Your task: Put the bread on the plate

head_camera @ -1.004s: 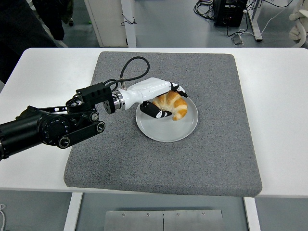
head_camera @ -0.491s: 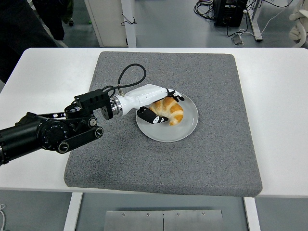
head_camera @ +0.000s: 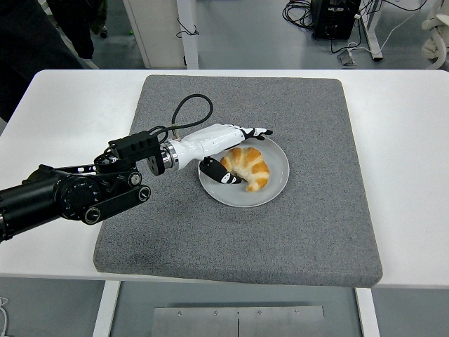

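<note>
With bread (head_camera: 248, 166) lying on the plate (head_camera: 275, 184), left hand (head_camera: 226, 149) sits released just left, fingers splayed around it.

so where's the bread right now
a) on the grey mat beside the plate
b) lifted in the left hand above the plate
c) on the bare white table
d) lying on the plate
d: the croissant lies on the white plate, with the left hand open beside it, fingers spread and not gripping.

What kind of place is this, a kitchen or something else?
Probably a robotics lab, not a kitchen. A croissant lies on a plate over a grey mat on a white table, with cables on the floor behind.
</note>
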Robot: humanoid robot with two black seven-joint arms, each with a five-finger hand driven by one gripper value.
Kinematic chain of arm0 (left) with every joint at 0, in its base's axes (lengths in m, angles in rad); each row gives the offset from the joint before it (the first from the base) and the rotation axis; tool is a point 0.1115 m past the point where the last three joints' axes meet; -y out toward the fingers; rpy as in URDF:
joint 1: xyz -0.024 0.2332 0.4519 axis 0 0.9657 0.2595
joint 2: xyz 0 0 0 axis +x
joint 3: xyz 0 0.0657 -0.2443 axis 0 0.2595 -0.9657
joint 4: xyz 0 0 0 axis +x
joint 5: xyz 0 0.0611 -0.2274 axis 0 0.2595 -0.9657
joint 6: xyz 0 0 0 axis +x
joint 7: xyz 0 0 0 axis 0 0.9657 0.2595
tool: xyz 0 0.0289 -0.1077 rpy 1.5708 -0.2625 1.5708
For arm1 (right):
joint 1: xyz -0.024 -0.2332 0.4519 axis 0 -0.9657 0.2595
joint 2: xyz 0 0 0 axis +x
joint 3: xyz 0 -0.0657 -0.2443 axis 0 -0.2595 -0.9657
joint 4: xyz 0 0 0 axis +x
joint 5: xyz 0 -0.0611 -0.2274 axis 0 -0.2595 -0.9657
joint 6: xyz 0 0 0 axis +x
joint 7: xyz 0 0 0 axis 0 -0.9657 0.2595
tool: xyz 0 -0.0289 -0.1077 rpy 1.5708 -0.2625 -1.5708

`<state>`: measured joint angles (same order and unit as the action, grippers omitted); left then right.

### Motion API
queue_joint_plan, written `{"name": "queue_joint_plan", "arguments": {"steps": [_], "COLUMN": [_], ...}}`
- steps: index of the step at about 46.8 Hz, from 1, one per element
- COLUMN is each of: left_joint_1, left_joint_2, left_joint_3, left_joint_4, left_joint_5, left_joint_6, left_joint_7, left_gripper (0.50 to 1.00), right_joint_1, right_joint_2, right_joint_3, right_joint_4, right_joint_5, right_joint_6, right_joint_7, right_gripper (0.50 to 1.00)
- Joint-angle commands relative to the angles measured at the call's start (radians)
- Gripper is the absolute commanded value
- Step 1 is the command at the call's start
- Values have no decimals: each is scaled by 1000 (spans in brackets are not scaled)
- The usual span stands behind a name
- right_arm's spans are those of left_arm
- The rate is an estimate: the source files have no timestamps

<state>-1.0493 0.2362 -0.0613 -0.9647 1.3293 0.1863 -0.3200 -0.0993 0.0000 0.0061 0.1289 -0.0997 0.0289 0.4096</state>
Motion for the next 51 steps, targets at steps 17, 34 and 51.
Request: {"name": "queue_joint_plan", "arguments": {"steps": [17, 34, 51], "left_joint_1": [-15, -12, -8], "left_joint_2": [8, 28, 61], "left_joint_3": [-17, -196, -268], "left_joint_4": [-20, -37, -37], "left_joint_5": [-226, -400, -640], "left_joint_6": [-11, -73, -79], "left_joint_7": [-11, -34, -33], "left_gripper": [969, 971, 971], "right_joint_1": [1, 1, 1], "right_joint_2": [0, 0, 0], "right_joint_3": [0, 0, 0], "right_joint_4": [0, 0, 0], "right_joint_5": [0, 0, 0], "right_joint_6": [0, 0, 0], "right_joint_7": [0, 0, 0], "right_gripper": [1000, 1000, 1000]}}
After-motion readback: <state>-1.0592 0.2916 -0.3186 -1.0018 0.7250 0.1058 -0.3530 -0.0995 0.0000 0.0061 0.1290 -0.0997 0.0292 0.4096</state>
